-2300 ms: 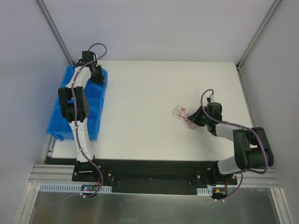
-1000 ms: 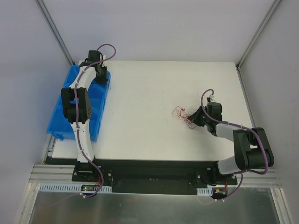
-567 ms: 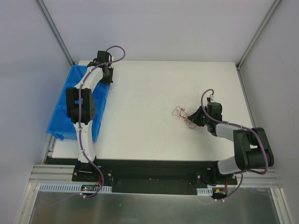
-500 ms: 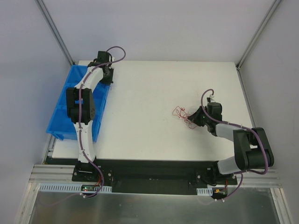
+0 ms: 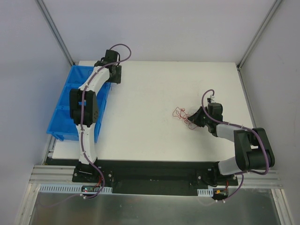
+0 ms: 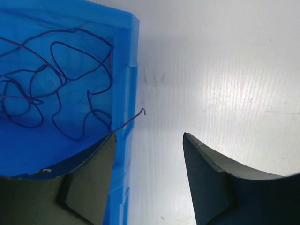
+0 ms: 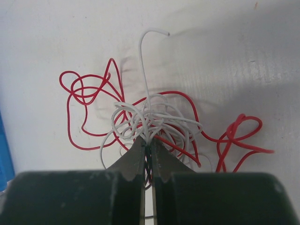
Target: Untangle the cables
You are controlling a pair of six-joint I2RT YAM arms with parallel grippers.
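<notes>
Fingers [image 7: 133, 164] of the right hand [image 7: 147, 143] are pressing together at lower centre of the right wrist view, clenching on the cables [image 7: 154, 117]. They are pinching the pale grey loops at the middle of the clump. Red strands are spreading out to the left & right of the grip. One pale end is curving up toward top centre. In the overhead view the clump is lying on the white counter [image 5: 150, 136], right of centre, w/ the right hand touching its right side.

Farther back, the left hand [image 5: 114, 73] is hanging at upper left of the overhead view, by the far right corner of the blue bin [image 5: 58, 126]. In the left wrist view its fingers [image 6: 206, 183] are standing apart, released, w/ nothing betw. them, over the bin's edge & bare counter. A dark cable [image 6: 58, 91] is lying in loops inside the bin, upper left of that view. One end is poking out over the bin's rim above the counter.
</notes>
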